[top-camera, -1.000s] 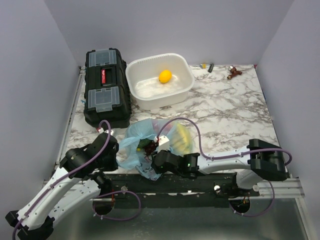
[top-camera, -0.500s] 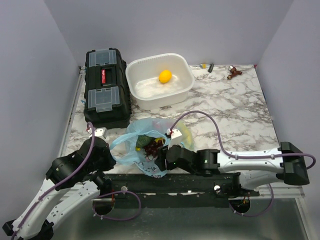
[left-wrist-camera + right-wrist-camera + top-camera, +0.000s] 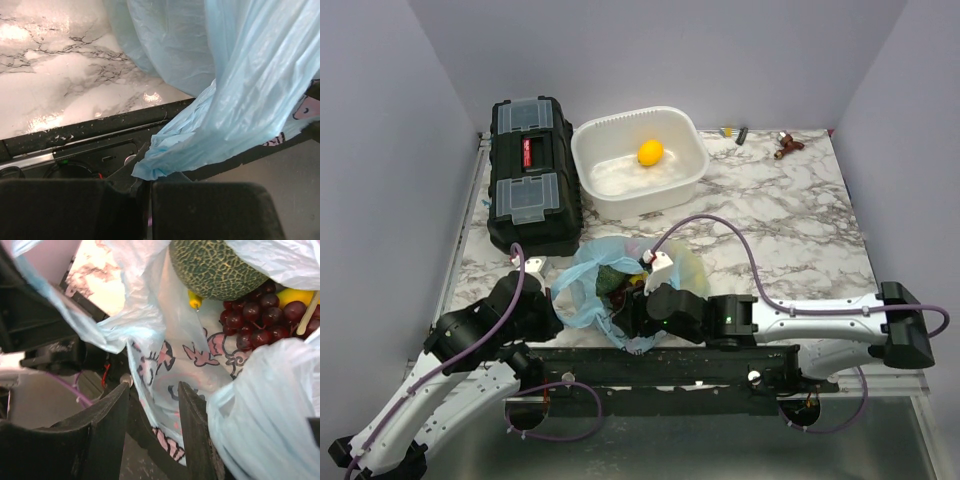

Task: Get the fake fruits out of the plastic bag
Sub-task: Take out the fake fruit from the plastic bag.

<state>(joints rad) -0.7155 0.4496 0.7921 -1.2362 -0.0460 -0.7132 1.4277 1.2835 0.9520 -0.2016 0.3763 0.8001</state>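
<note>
Two arms meet at the near edge of the marble tabletop (image 3: 780, 225), both at the light-blue plastic bag (image 3: 582, 290), which sits crumpled there just ahead of the black base rail. The left gripper (image 3: 147, 186) is closed tight on a bunched fold of the bag's edge; from its wrist camera the film fans up and to the right out of the pinch, with a bit of the pink print showing at the far right. The right gripper (image 3: 155, 390) sits at the bag's mouth with its jaws apart. The printed film lies across the gap between its two black fingers (image 3: 107, 415), and I cannot tell whether either finger touches it.

All but one of the fake fruits I can see are inside the bag. The right wrist view looks straight into the opening: a netted green melon (image 3: 215, 267) sits at the top, the dark purple grape bunch (image 3: 252, 320) lies just below and to its right, touching it, and yellow pieces (image 3: 295, 296) peek out beside the grapes. From above, the grapes and a patch of green show through the open mouth.

Farther back, a black toolbox (image 3: 528, 175) stands on the left, with a white tub (image 3: 620, 185) just beside it holding an orange-yellow lemon (image 3: 650, 152).
</note>
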